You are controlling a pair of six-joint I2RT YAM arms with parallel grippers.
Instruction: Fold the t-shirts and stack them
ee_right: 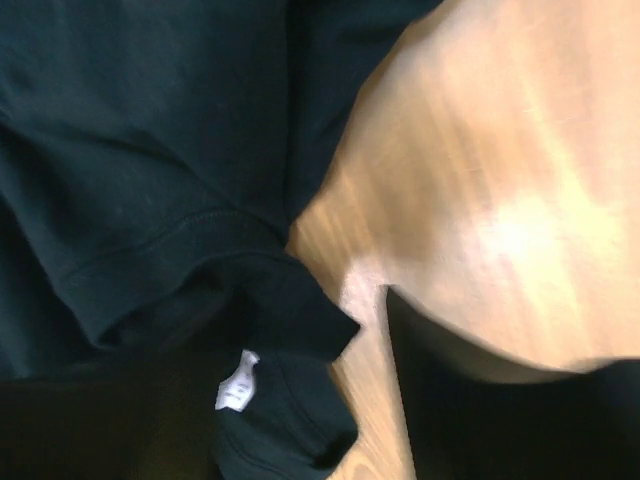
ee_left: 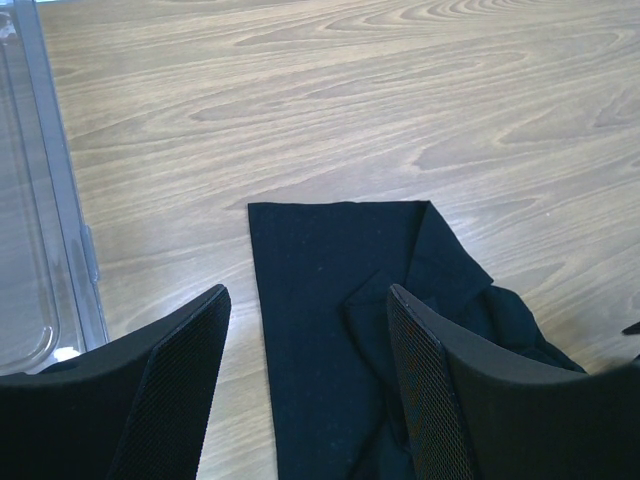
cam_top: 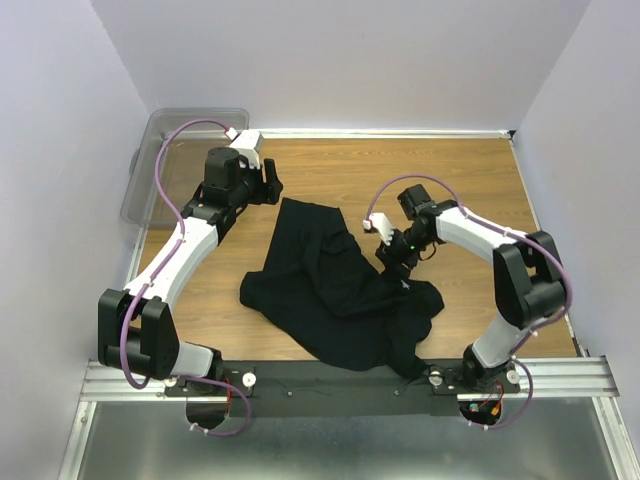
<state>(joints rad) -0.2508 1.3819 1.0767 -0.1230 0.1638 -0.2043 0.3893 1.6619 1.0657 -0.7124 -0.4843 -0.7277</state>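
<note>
1. Between the spread fingers of the left pincer (ee_left: pixel 307 300), in its wrist view, lie a straight edge and a square corner of the black t-shirts (cam_top: pixel 330 285). The pincer clamps nothing and sits above the cloth.
2. Right pincer (cam_top: pixel 393 262), mid-right of the top view, is over the heap's right side. Its jaws are apart, and the one finger that shows is over bare wood. The blurred wrist view shows no grip on the cloth. A white neck tag (ee_right: pixel 235 385) on the collar is just beside it.
3. Progress: early, by my read. The cloth lies in the centre of the tabletop (cam_top: pixel 470 190). Its upper strip is fairly flat and its lower part is bunched, reaching the near edge by the right arm's base. Cannot tell whether it is one shirt or more.
4. Left to do: flatten, fold and stack. No neat fold or stack is visible.
5. Around: a clear bin (cam_top: pixel 165 140) sits at the upper left of the top view, near the left pincer, and could crowd its swing. The bunched cloth hides the sleeves.
</note>
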